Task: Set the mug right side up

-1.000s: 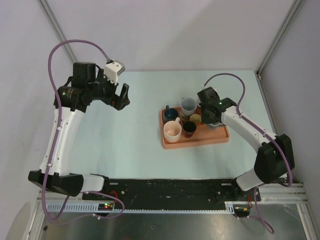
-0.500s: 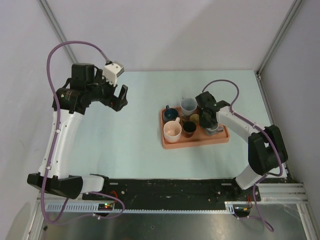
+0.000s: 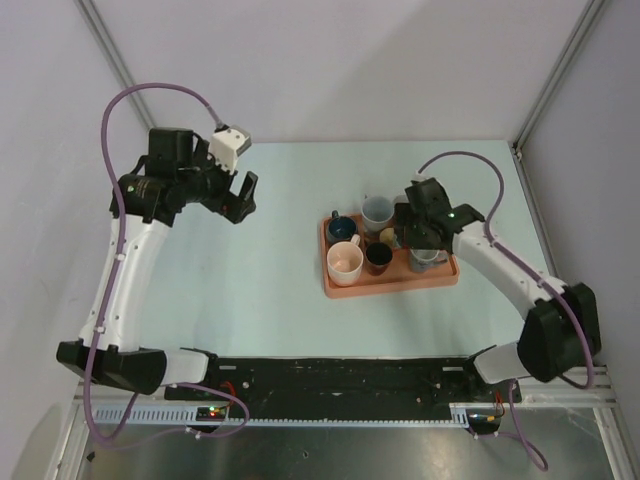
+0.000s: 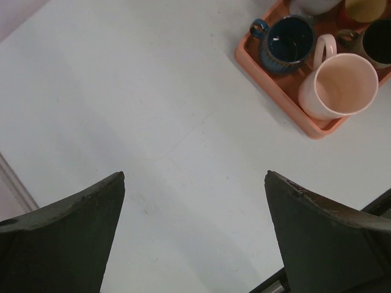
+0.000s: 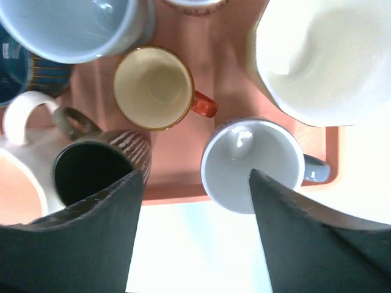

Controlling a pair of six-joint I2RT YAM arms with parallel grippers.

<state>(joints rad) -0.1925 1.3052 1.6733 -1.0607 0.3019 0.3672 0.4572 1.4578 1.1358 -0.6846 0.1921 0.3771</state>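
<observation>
The mug (image 5: 252,162) is pale blue-grey with a white inside. It stands mouth up at the near right corner of the orange tray (image 5: 177,183), handle pointing right. My right gripper (image 5: 195,177) hangs open just above it and holds nothing. One finger shows over the mug's rim, the other over a dark striped mug (image 5: 91,168). From above, the mug (image 3: 427,261) peeks out under the right gripper (image 3: 422,243). My left gripper (image 3: 240,195) is open and empty, high over the table's far left, away from the tray (image 3: 390,283).
Other upright mugs crowd the tray: pink (image 3: 345,262), dark blue (image 3: 340,228), a large grey-blue one (image 3: 377,212), yellow (image 5: 153,88) and a big cream vessel (image 5: 317,55). The left wrist view shows bare table and the tray's corner (image 4: 269,91).
My right gripper has gone from shut to open above the mug, which stands on the tray. That arm has drawn slightly right. The left arm has barely moved.
</observation>
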